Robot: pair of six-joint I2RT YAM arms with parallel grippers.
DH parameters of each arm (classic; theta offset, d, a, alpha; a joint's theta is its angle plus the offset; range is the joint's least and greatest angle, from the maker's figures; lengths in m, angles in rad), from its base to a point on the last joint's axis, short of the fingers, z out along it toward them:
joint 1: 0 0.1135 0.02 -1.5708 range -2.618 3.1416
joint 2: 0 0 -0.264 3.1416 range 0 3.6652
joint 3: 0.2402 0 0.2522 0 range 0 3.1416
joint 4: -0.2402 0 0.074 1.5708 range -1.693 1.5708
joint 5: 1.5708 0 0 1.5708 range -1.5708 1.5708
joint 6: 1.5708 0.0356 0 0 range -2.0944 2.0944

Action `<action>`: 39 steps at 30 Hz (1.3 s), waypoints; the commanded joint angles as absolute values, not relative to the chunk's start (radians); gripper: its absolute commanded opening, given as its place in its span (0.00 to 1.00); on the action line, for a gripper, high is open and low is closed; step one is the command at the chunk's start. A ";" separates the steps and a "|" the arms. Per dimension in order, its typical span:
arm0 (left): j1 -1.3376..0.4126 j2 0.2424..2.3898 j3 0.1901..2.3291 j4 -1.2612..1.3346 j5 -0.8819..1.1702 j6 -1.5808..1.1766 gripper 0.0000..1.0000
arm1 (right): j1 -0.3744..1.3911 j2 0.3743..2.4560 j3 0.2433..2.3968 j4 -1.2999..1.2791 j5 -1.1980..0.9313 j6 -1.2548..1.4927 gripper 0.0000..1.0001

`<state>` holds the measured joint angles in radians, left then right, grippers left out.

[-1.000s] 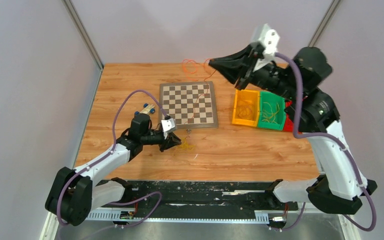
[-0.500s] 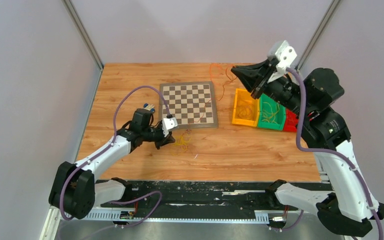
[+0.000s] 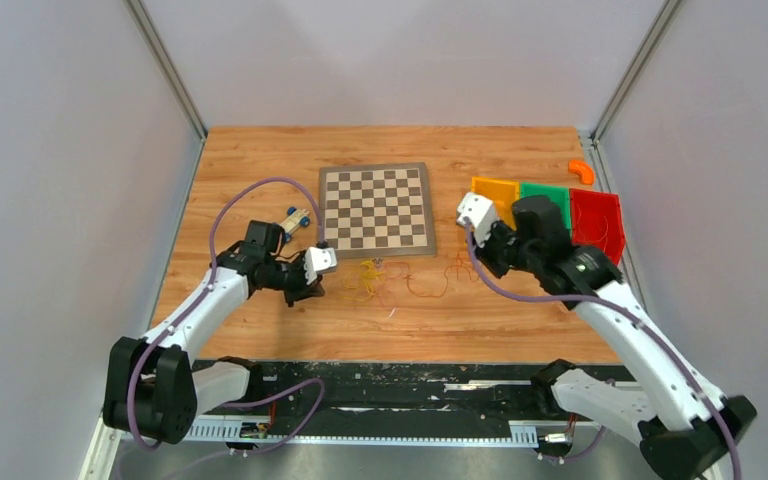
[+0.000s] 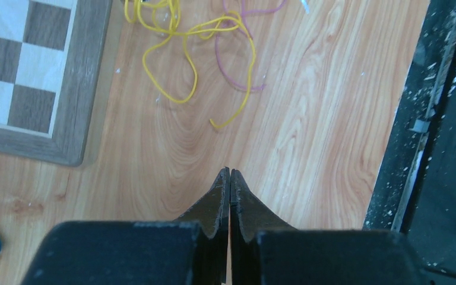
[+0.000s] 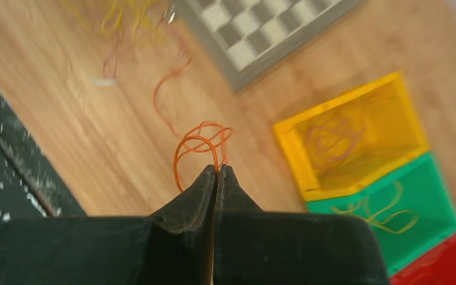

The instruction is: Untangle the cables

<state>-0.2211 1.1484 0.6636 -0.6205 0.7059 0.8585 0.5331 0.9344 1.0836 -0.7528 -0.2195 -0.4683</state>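
The cables lie on the wood in front of the chessboard (image 3: 376, 208): a yellow tangle (image 3: 367, 280) with a purple strand (image 4: 237, 71), and an orange cable (image 3: 438, 283) trailing right. My left gripper (image 3: 315, 292) is shut and empty, low over the table just left of the yellow tangle (image 4: 184, 35), which lies ahead of its tips (image 4: 230, 171). My right gripper (image 3: 478, 262) is shut on the orange cable; a loop of it (image 5: 202, 139) sticks out of the tips (image 5: 218, 168), well above the table.
Yellow (image 3: 497, 192), green (image 3: 538, 190) and red (image 3: 597, 215) bins stand right of the board; the yellow (image 5: 356, 136) and green (image 5: 392, 208) ones hold thin strands. A wooden toy car (image 3: 295, 218) with blue wheels sits left of the board. An orange piece (image 3: 582, 172) lies far right.
My right arm swung from high over the far edge down to a lower spot over the table in front of the bins, dragging the orange cable there. My left gripper drew back left from the yellow tangle.
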 commanded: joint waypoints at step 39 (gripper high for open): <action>-0.340 1.519 0.761 -0.141 0.753 -0.080 0.80 | 0.695 1.785 1.040 -0.384 -0.349 -0.335 0.44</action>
